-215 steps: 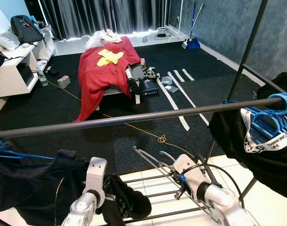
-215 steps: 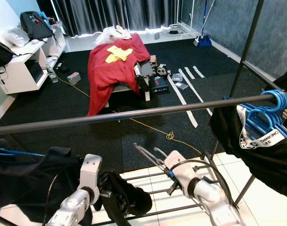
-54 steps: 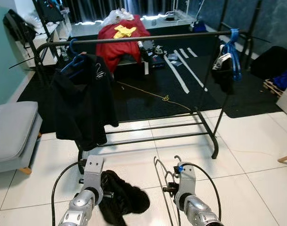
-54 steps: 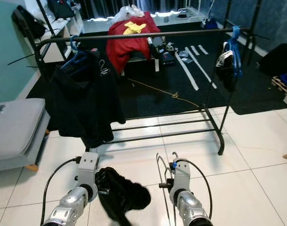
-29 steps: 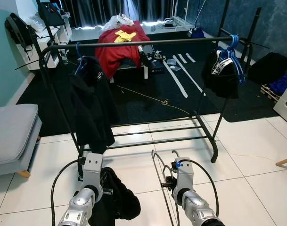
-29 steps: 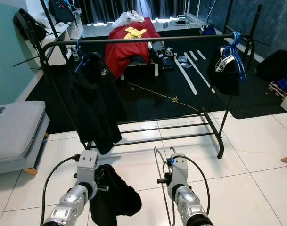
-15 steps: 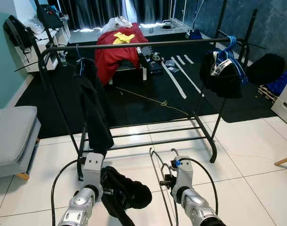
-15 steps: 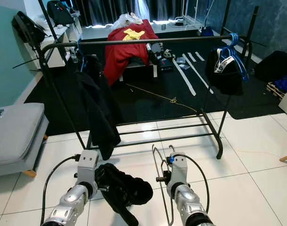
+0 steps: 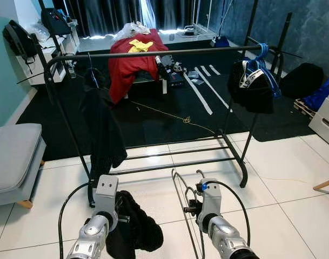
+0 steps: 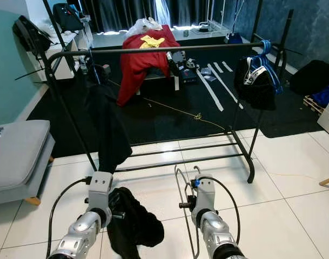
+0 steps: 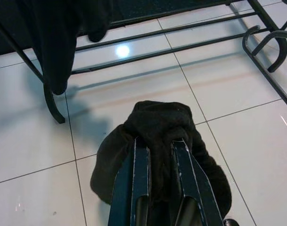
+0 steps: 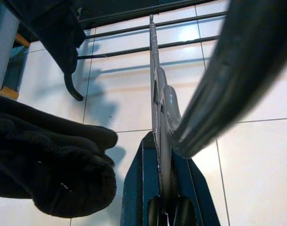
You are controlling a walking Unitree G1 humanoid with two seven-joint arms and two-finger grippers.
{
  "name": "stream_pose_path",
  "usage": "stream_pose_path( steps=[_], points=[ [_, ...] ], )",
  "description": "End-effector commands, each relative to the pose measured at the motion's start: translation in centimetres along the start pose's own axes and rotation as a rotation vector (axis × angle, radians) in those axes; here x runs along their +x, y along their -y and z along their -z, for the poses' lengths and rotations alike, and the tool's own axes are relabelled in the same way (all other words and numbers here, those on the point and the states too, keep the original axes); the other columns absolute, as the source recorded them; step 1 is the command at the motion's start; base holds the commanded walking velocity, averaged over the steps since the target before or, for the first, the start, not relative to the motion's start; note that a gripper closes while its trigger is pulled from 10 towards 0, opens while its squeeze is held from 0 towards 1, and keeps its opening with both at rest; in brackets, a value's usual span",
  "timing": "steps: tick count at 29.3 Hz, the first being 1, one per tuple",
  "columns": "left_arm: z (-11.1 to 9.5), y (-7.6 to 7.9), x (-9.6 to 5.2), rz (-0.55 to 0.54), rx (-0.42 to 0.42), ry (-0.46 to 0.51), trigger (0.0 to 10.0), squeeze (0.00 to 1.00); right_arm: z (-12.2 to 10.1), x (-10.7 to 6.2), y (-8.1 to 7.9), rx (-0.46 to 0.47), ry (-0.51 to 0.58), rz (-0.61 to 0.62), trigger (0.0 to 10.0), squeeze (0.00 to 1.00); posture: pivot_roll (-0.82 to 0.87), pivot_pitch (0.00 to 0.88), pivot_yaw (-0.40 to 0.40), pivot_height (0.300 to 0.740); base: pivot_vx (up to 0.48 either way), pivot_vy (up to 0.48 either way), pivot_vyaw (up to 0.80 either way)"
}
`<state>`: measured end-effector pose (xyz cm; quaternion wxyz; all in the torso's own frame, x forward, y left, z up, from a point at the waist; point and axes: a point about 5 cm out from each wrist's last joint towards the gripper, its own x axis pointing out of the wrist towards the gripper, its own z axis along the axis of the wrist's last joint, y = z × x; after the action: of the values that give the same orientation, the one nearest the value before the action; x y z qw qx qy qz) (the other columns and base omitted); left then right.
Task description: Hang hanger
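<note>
My right gripper (image 12: 159, 155) is shut on a grey metal hanger (image 12: 155, 89), held low over the white tiles with its hook (image 9: 199, 175) pointing up. My left gripper (image 11: 158, 146) is shut on a bunched black garment (image 11: 157, 122) that dangles beside it. A black clothes rack stands a short way in front, its top rail (image 9: 169, 52) well above both grippers. A black garment (image 9: 102, 124) hangs near the rail's left end. Blue hangers (image 9: 259, 62) with a black garment (image 9: 250, 89) hang at its right end.
A grey cushioned seat (image 9: 10, 156) stands at the left. Behind the rack lie a black carpet, a red cloth (image 9: 132, 59) over a low table and a yellow cord (image 9: 175, 113). A white drawer unit (image 9: 327, 116) is at the right edge.
The view has drawn back from the rack since the earliest frames. The garment on the rack has swung and hangs narrower. The garment in my left gripper sways; both grips are unchanged.
</note>
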<state>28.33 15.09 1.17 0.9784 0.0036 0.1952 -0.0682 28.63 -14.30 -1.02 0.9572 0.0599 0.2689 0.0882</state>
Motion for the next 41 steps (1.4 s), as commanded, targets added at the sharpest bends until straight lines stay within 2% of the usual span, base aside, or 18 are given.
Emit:
stream_pose_path(
  steps=[1,6,20,21,23,24,26,27,28,29,31,32,35,36,38,41],
  points=[
    [-1.0,-0.3,0.3,-0.006,0.011,0.046,10.0,0.00,-0.1,0.1,-0.1,-0.006,0.001,-0.005,10.0,0.00,0.03,0.000,0.043,0.740,0.000,-0.480,0.00],
    [-1.0,-0.7,0.4,-0.036,-0.005,0.027,10.0,0.00,-0.5,0.2,-0.1,-0.005,0.012,-0.002,10.0,0.00,0.02,0.000,0.049,0.740,0.000,0.000,0.00],
    [-1.3,-0.7,0.7,-0.039,0.009,0.027,10.0,0.00,-0.7,0.1,0.2,-0.015,0.025,0.000,10.0,0.00,0.01,0.014,0.053,0.740,0.000,0.000,0.00],
    [-1.6,-0.9,0.7,-0.043,0.023,0.036,10.0,0.00,-1.3,0.1,0.3,-0.086,0.041,-0.023,10.0,0.00,0.01,0.013,0.053,0.740,0.000,0.000,0.00],
    [-1.7,-1.0,0.8,-0.044,0.027,0.040,10.0,0.00,-1.4,0.1,0.4,-0.111,0.046,-0.031,10.0,0.00,0.01,0.013,0.053,0.740,0.000,0.000,0.00],
    [-2.1,-1.3,0.8,-0.043,0.064,0.054,10.0,0.00,-2.2,0.1,0.4,-0.166,0.067,-0.075,10.0,0.00,0.01,0.017,0.053,0.740,0.000,0.000,0.00],
    [-2.2,-1.4,0.8,-0.043,0.073,0.057,10.0,0.00,-2.4,0.1,0.4,-0.177,0.071,-0.086,10.0,0.00,0.01,0.017,0.053,0.740,0.000,0.000,0.00],
    [-3.0,-1.8,0.9,-0.044,0.126,0.089,10.0,0.00,-3.5,0.0,0.6,-0.264,0.102,-0.137,10.0,0.00,0.01,0.016,0.054,0.740,0.000,0.000,0.00],
    [-3.0,-1.8,0.9,-0.044,0.126,0.089,10.0,0.00,-3.5,0.0,0.6,-0.264,0.102,-0.137,10.0,0.00,0.01,0.016,0.054,0.740,0.000,0.000,0.00],
    [-3.5,-2.0,0.9,-0.044,0.155,0.107,10.0,0.00,-4.1,0.0,0.6,-0.305,0.118,-0.164,10.0,0.00,0.01,0.016,0.054,0.740,0.000,0.000,0.00],
    [-5.2,-2.9,0.7,0.006,0.321,0.182,10.0,0.00,-5.1,-1.0,1.0,-0.529,0.117,-0.339,10.0,0.00,0.00,0.007,0.056,0.740,0.000,0.000,0.00],
    [-5.2,-2.9,0.7,0.006,0.321,0.182,10.0,0.00,-5.1,-1.0,1.0,-0.529,0.117,-0.339,10.0,0.00,0.00,0.007,0.056,0.740,0.000,0.000,0.00],
    [-5.4,-3.8,0.7,0.028,0.423,0.152,10.0,0.00,-5.2,-1.8,1.9,-0.633,0.079,-0.409,10.0,0.00,0.00,0.036,0.060,0.740,0.000,0.000,0.00],
    [-5.5,-4.1,0.6,0.026,0.442,0.144,10.0,0.00,-5.2,-2.2,2.2,-0.630,0.067,-0.435,10.0,0.00,0.01,0.019,0.064,0.740,0.000,0.000,0.00],
    [-5.8,-4.5,0.6,0.013,0.443,0.140,10.0,0.00,-5.5,-2.8,2.5,-0.621,0.071,-0.471,10.0,0.00,0.01,0.012,0.067,0.740,0.000,0.000,0.00],
    [-5.1,-5.2,0.2,-0.031,0.428,0.110,10.0,0.00,-5.0,-3.5,2.6,-0.620,0.069,-0.490,10.0,0.00,0.01,0.000,0.060,0.740,0.000,0.000,0.00]
  ],
)
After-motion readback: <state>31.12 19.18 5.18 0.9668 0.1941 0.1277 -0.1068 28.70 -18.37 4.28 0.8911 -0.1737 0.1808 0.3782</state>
